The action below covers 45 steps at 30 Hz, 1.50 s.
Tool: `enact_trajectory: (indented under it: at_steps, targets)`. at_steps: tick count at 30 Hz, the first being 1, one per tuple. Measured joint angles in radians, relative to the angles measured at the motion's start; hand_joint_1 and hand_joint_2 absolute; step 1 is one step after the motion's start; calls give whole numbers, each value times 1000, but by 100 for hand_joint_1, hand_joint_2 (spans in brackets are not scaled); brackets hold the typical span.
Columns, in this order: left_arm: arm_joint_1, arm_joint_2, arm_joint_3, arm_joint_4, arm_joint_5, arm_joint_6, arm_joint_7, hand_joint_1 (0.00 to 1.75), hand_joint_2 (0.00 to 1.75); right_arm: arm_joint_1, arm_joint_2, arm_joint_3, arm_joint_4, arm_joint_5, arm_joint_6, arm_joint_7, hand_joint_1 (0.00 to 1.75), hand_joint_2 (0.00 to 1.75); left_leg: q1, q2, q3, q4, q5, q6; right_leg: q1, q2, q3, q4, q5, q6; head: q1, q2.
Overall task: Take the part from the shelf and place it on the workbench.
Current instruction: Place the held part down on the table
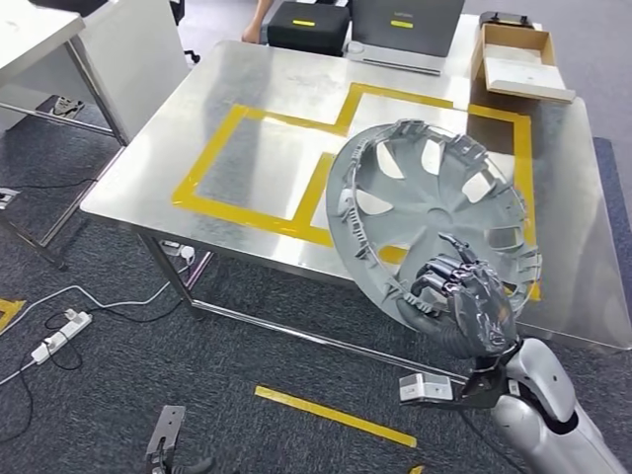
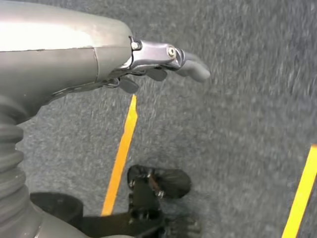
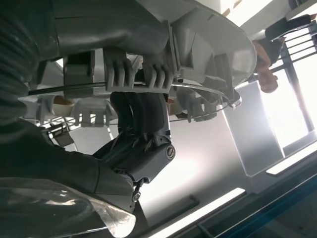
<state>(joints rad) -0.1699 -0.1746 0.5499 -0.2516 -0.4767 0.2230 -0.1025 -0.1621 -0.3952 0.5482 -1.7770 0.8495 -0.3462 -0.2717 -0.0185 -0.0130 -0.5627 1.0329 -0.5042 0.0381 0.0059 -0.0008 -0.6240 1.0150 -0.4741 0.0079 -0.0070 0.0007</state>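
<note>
Right robot hand [image 1: 466,291] clamped on rim of grey spoked plastic hubcap [image 1: 429,212], tilted over shiny metal surface [image 1: 246,94]. Left robot hand [image 2: 164,62] empty, fingers loosely apart over speckled carpet [image 2: 242,114].

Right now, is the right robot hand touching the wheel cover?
Touching. In the head view the right robot hand grips the wheel cover at its lower rim; the right wrist view shows fingers wrapped over the rim.

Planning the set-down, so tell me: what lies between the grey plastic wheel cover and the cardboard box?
In the head view, bare steel workbench with yellow tape outline separates wheel cover and cardboard box.
</note>
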Motion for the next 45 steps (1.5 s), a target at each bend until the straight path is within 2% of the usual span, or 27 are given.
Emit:
enact_trajectory:
  at_steps: [2, 3, 4, 6, 7, 8, 9, 11, 12, 13, 16, 18, 19, 22, 23, 24, 26, 28, 30, 33, 34, 37, 38, 39, 42, 44, 45]
  targets:
    - [1, 0, 0, 0, -1, 0, 0, 0, 175, 1, -1, -1, 0, 0, 0, 1, 175, 175, -2, 1, 3, 22, -7, -10, -7, 0, 24, -12, 5, -7, -1, 0]
    - [-1, 0, 0, 0, -1, 0, 0, 0, 175, 0, -1, -1, 0, 1, 0, 2, 175, 175, -1, 1, -7, 48, -23, -16, -11, -1, 38, -16, 2, -10, -3, 0]
    - [-2, 1, 0, 0, -1, 0, 0, 0, 175, 0, -1, -1, 0, 1, 0, 2, 175, 175, 2, 2, -31, 93, -46, -23, -14, -2, 47, -19, -2, -12, -4, 0]
    - [-3, 0, -1, 0, -1, 0, 0, 0, 175, 0, -1, 0, 0, 2, 0, 2, 175, 175, 13, 3, -103, 210, -95, -36, -15, -1, 58, -19, -12, -13, -7, 0]
    - [-2, 1, -1, 0, -2, 0, 0, 0, 175, 2, -1, 0, 0, 2, 0, 2, 175, 175, 18, 3, -133, 251, -104, -40, -16, 0, 64, -19, -18, -12, -7, 0]
    - [0, 1, -1, 1, -2, 0, 0, 0, 175, 3, -1, 1, 0, 2, 0, 2, 175, 175, 22, 4, -150, 261, -94, -43, -17, 1, 71, -18, -25, -10, -7, 0]
    - [1, 1, -1, 1, -2, 0, 0, 0, 175, 3, -1, 1, 0, 2, 0, 2, 175, 175, 25, 4, -147, 232, -60, -46, -19, 1, 81, -18, -32, -7, -7, 0]
    - [1, 1, -1, 1, -2, 0, 0, 0, 175, 4, -1, 1, 0, 2, 0, 2, 175, 175, 28, 5, -110, 110, 28, -53, -23, 1, 102, -18, -50, 4, -7, 0]
    - [0, 1, -1, 1, -2, 0, 0, 0, 175, 3, -1, 1, 0, 2, 0, 3, 175, 175, 27, 7, -92, 53, 48, -53, -24, 1, 109, -18, -58, 11, -8, 0]
    - [-1, 1, -1, 2, -3, -1, 1, 0, 175, 2, -1, 1, 0, 3, 0, 3, 175, 175, 25, 8, -82, 20, 59, -47, -24, 0, 113, -19, -65, 19, -8, 0]
    - [1, 0, -1, 2, -4, -3, 4, 0, 175, 0, -1, 1, 0, 4, 1, 3, 175, 175, 21, 8, -75, 6, 51, -20, -23, -1, 117, -14, -75, 38, -4, 0]
    - [0, 0, -1, 2, -6, -3, 4, 0, 175, -4, -2, 0, 0, 4, 1, 2, 175, 175, 23, 7, -61, 3, 45, -7, -25, -1, 99, 26, -91, 44, 2, 0]
    - [-2, 0, -2, 2, -7, -3, 4, 0, 175, -6, -2, 0, 0, 4, 1, 2, 175, 175, 23, 6, -54, 1, 42, -1, -25, -1, 68, 77, -109, 46, 4, 0]
    - [-4, -1, -2, 2, -8, -3, 4, 0, 175, -7, -3, 1, 0, 3, 1, 3, 175, 175, 17, 5, -44, 2, 27, 9, -25, -1, -62, 264, -168, 48, 9, 0]
    - [-3, -1, -2, 2, -8, -3, 4, 0, 175, -6, -3, 1, 0, 4, 1, 3, 175, 175, 15, 4, -37, 2, 21, 10, -24, -1, -90, 283, -164, 46, 9, 0]
    - [-3, -1, -2, 2, -8, -4, 4, 0, 175, -6, -3, 1, 0, 4, 1, 3, 175, 175, 12, 3, -27, 2, 13, 11, -24, -1, -98, 264, -138, 43, 9, 0]
    - [-3, -2, -2, 3, -8, -4, 4, 0, 175, -6, -3, 1, 0, 4, 1, 3, 175, 175, 9, 2, -3, 1, -5, 9, -21, -1, -70, 146, -41, 32, 9, 0]
    - [-5, -2, -2, 3, -8, -4, 5, 0, 175, -6, -3, 1, 1, 4, 1, 3, 175, 175, 8, 0, 10, 0, -19, 3, -14, -2, -39, 47, 7, 21, 8, 0]
    - [-5, -3, -2, 4, -9, -5, 6, 0, 175, -7, -4, 0, 1, 4, 1, 3, 175, 175, 9, 0, 16, 3, -23, -10, -7, -1, -26, 19, 4, 11, 8, 0]
    - [-6, -3, -4, 4, -10, -4, 7, 0, 175, -9, -4, 0, 0, 4, 1, 4, 175, 175, 9, 3, 13, 35, -30, -25, -13, 0, 5, 4, 8, -4, 7, 0]
    - [-8, -3, -5, 4, -11, -4, 8, 0, 175, -10, -4, 0, 0, 4, 1, 4, 175, 175, 10, 3, -6, 74, -39, -29, -15, 0, 16, 1, 5, -8, 5, 0]
    - [-8, -3, -8, 4, -11, -5, 12, 0, 175, -14, -4, 2, 1, 4, 2, 4, 175, 175, 16, 4, -115, 242, -96, -41, -15, 0, 36, 0, -13, -14, 3, 0]
    - [-6, -3, -8, 4, -12, -5, 12, 0, 175, -15, -4, 3, 2, 4, 3, 3, 175, 175, 17, 4, -142, 269, -103, -44, -15, 1, 43, 0, -20, -14, 2, 0]
    - [-5, -3, -9, 4, -13, -5, 13, 0, 175, -17, -4, 4, 3, 3, 4, 3, 175, 175, 17, 4, -152, 262, -88, -44, -14, 2, 52, 0, -27, -14, 3, 0]
    - [-7, -2, -11, 4, -21, -3, 13, 0, 175, -32, -3, 8, 10, 1, 13, 5, 175, 175, 14, 5, -114, 95, 41, -36, -14, 3, 80, 0, -47, -8, 3, 0]
    - [-9, -2, -15, 5, -29, 2, 13, 0, 175, -43, -3, 10, 18, 3, 22, 11, 175, 175, 7, 6, -98, 18, 74, -29, -14, 3, 81, 0, -54, 1, 4, 0]
    - [-9, -2, -18, 5, -32, 4, 12, 0, 175, -50, -3, 11, 24, 10, 27, 16, 175, 175, 4, 6, -99, 14, 68, -24, -15, 4, 79, 0, -57, 6, 4, 0]
